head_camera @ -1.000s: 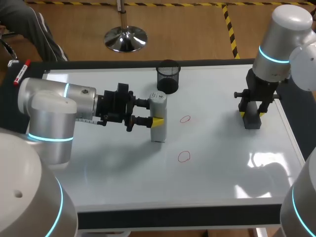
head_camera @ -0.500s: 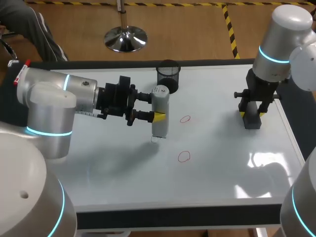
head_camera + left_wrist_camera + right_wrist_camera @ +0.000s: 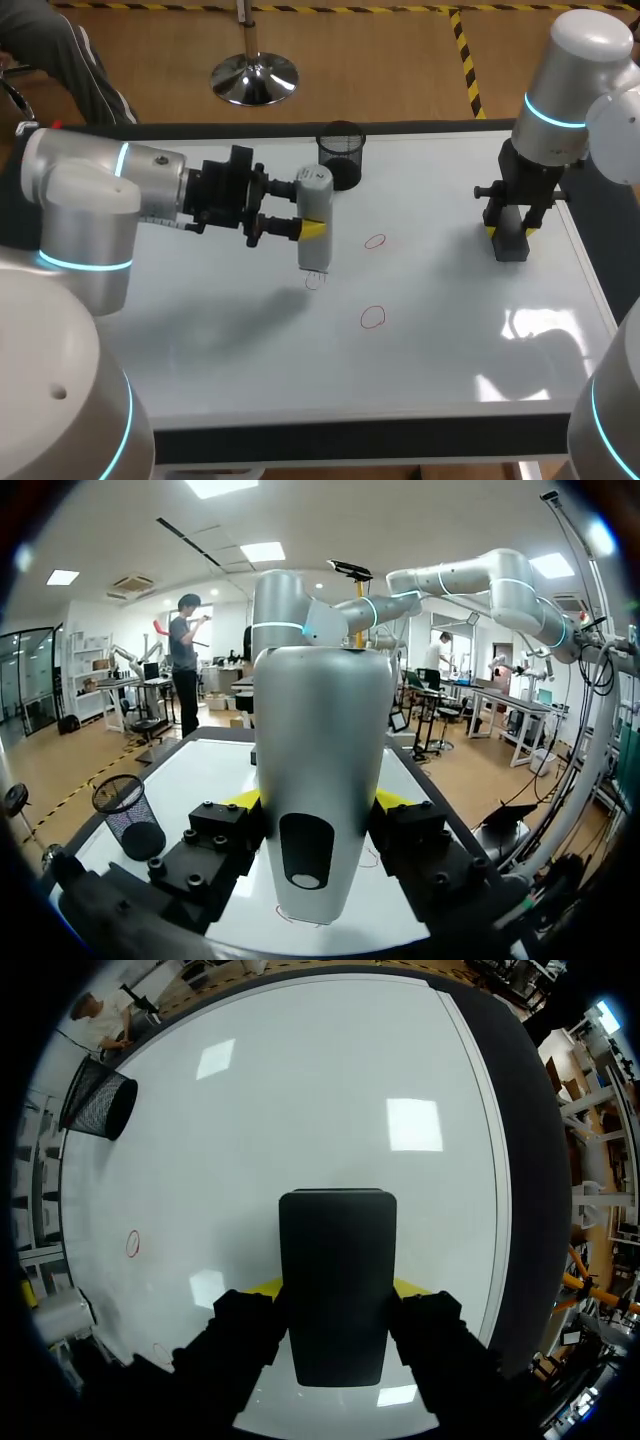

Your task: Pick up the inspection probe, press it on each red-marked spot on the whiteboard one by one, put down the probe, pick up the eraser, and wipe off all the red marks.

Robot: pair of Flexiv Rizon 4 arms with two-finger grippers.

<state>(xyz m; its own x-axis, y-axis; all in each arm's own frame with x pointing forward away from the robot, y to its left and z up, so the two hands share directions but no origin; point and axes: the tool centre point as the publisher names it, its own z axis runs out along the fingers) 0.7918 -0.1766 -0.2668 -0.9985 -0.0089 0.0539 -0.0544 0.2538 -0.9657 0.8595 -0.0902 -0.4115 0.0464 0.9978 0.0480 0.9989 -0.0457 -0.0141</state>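
The left claw (image 3: 308, 229) pinches the upright grey inspection probe (image 3: 316, 200) from both sides. The probe's lower tip is just over a small red ring (image 3: 315, 281) on the whiteboard (image 3: 450, 330). Ahead of that claw lie a second red ring (image 3: 375, 241) and a third red ring (image 3: 372, 317). Well apart, the right claw (image 3: 510, 232) pinches the black eraser (image 3: 511, 247), which stands on the board.

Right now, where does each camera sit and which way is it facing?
Head view: above and behind, looking down on the whiteboard; both arms show.
Left wrist view: on the left arm, looks across the board; left gripper shut on the probe.
Right wrist view: on the right arm, looks down; right gripper shut on the eraser.
All three share the mesh cup.
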